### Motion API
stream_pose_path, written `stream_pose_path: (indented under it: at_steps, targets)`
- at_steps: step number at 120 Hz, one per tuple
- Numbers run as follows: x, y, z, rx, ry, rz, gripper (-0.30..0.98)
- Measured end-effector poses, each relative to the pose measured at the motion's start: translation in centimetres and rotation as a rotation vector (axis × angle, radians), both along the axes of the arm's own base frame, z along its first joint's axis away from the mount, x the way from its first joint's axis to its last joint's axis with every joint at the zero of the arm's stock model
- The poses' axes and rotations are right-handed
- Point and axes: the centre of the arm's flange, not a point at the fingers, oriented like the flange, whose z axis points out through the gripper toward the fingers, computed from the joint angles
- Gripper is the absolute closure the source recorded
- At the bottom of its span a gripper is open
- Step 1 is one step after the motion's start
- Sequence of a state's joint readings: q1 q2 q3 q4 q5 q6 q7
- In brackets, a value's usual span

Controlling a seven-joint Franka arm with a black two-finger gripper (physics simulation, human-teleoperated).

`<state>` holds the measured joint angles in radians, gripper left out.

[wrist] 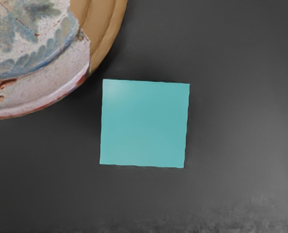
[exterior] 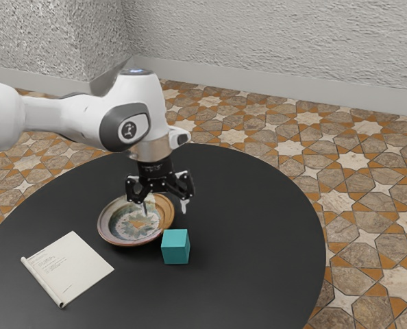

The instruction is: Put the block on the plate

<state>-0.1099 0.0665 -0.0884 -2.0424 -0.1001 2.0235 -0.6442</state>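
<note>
The block (exterior: 175, 247) sat on the table (exterior: 258, 233), just beside the plate (exterior: 113, 236) with a narrow gap between them, toward the exterior view's right and nearer that view's camera. The plate lay on the table between the block and the booklet (exterior: 68, 269), which rested at the exterior view's left. Behind the table stretched the floor (exterior: 375, 199), with the wall (exterior: 286, 41) beyond it

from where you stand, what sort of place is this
Probably a room in a home, simulated: a round black table on a star-patterned stone or tile floor, with rough, pale textured walls behind.
</note>
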Motion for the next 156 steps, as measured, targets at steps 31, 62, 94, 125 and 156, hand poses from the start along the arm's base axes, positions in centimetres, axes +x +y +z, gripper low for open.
stream_pose_path:
  at_steps: [31,62,94,125,156]
  targets:
    - [2.3,-0.4,-3.5,-0.017,0.0,-0.033,0.0]
    - [1.6,0.5,-5.5,-0.037,0.013,-0.035,0.0]
    - [0.9,-0.5,-6.8,-0.066,-0.005,-0.045,0.0]
    - [1.2,-0.4,-7.3,-0.068,-0.055,-0.058,0.0]
    - [1.6,0.1,-8.4,-0.067,-0.094,-0.076,0.0]
